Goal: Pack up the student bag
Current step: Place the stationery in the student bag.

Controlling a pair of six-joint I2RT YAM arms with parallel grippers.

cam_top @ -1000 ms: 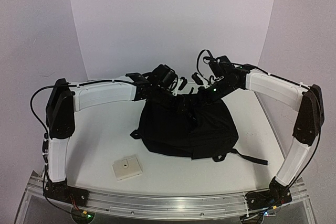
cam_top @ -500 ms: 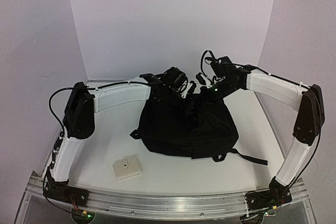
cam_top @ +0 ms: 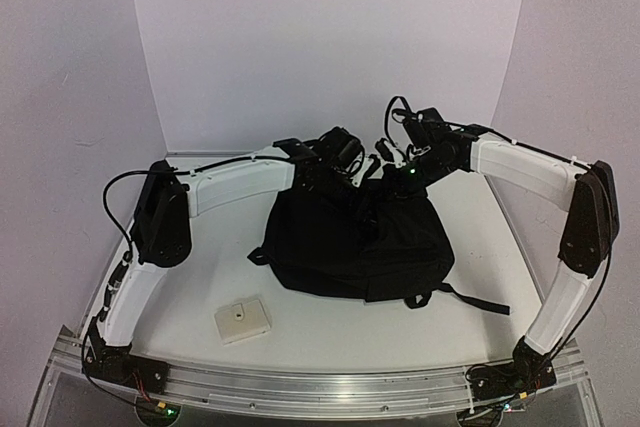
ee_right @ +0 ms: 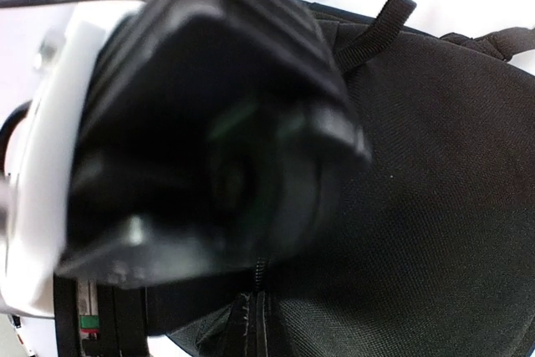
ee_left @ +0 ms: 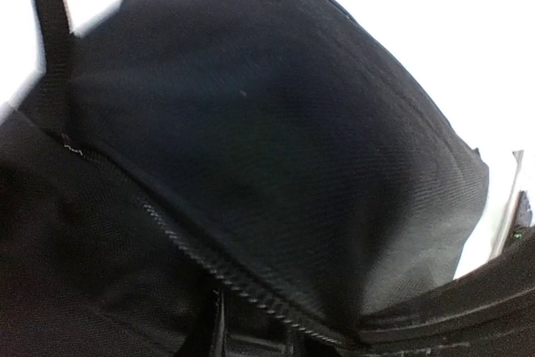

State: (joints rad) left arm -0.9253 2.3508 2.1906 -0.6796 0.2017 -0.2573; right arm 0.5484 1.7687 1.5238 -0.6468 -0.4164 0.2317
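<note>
worktop (cam_top: 190, 287) was white, pale walls (cam_top: 300, 37) behind. student bag (cam_top: 350, 242) lay mid-worktop, a small beige box (cam_top: 241, 319) near its front-left. left pincer (cam_top: 348, 169) and right pincer (cam_top: 388, 169) crowded its far edge; whether apart or together, i could not tell.

— How many things are lying on the table (cam_top: 190, 282)?
— One student bag (cam_top: 355, 242) and one small cream box (cam_top: 241, 319) are lying there
— And arms?
— Two are hovering above, one left arm (cam_top: 235, 179), one right arm (cam_top: 520, 167)
</note>
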